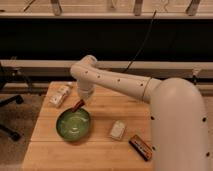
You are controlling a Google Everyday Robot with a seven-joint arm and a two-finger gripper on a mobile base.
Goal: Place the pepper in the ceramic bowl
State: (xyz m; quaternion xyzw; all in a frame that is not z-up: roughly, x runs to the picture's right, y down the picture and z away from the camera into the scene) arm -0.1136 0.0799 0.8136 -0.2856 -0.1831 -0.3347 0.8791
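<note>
A lab or office test space: a butcher-block table (100, 150), office-chair base (10, 131) (far left), wall cable raceway (40, 65), gripper (80, 104) over the table.

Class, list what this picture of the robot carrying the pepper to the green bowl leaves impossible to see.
- Gripper, above the ceramic bowl at its far rim: the arm's wrist hides its fingers.
- Pepper: only its red lower end shows; the grip is hidden.
- Dark bar: label too small to read.
- Table: front cut off by the bottom edge.
</note>
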